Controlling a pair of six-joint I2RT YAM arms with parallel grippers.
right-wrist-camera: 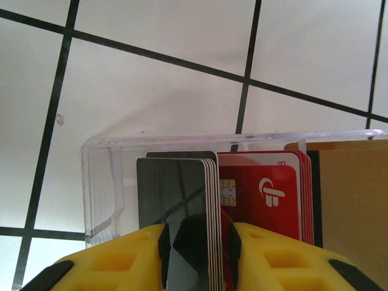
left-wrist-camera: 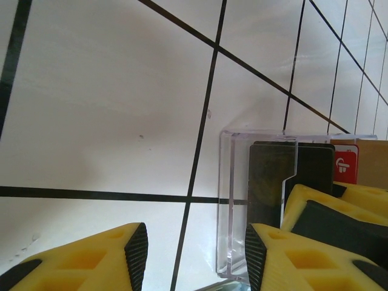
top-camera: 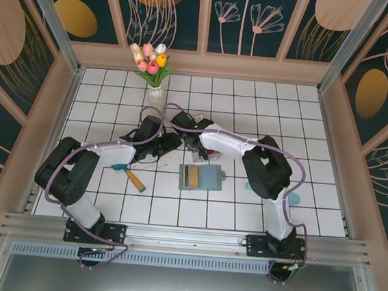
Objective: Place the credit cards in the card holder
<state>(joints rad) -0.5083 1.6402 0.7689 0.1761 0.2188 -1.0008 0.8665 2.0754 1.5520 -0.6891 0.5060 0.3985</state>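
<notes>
Several dark grey cards (right-wrist-camera: 182,194) stood on edge as a stack at the left end of a clear plastic box (right-wrist-camera: 100,182). Red cards (right-wrist-camera: 267,194) stood just beside them, and tan cards (right-wrist-camera: 351,206) beyond those. The right gripper (right-wrist-camera: 197,242) had its yellow fingers (right-wrist-camera: 260,257) partly open around the lower part of the grey stack, one pad on each side.

The card holder (top-camera: 209,178) lay open and flat on the white tiled table (top-camera: 286,113), near the box and on the side toward the arm bases. A tan card (top-camera: 191,177) rested on its left half.

The left gripper (left-wrist-camera: 193,254) sat low at the box's other side, its jaws partly open and holding nothing. Bare tile and the box's near corner showed in the gap, and I could not tell whether its finger (left-wrist-camera: 91,267) or the other one touched the plastic.

At the far edge of the table, close behind the left gripper, stood a vase of tulips (top-camera: 155,66).
</notes>
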